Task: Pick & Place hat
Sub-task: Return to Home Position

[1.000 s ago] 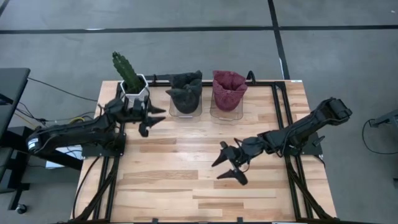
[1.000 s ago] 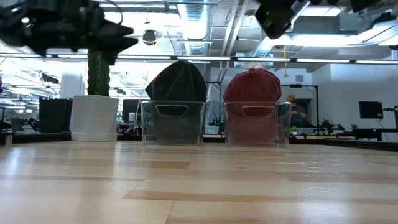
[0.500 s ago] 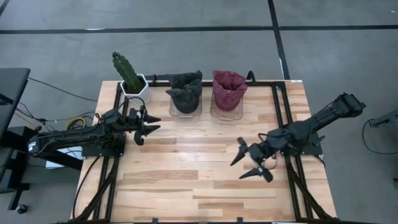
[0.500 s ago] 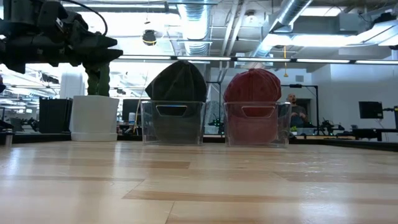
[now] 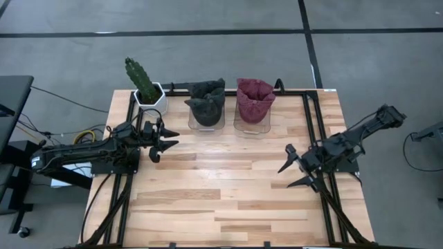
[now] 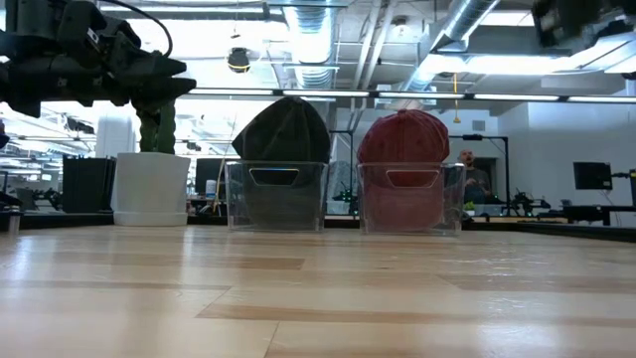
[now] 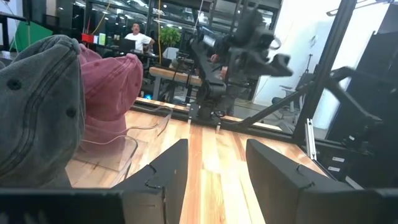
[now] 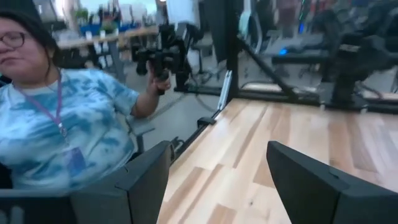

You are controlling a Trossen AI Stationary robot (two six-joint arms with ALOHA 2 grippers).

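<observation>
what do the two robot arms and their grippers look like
The left arm and right arm look alike: dark, nearly black, slim and jointed. The left gripper and right gripper each have two tapering, pointed fingers. Up close, the fingers are broad, flat and angular. No markings show. Yellow cables lie by the left arm's base.

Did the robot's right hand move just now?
Yes. The right hand slid toward the right edge of the table, away from the bin holding the maroon cap.
</observation>
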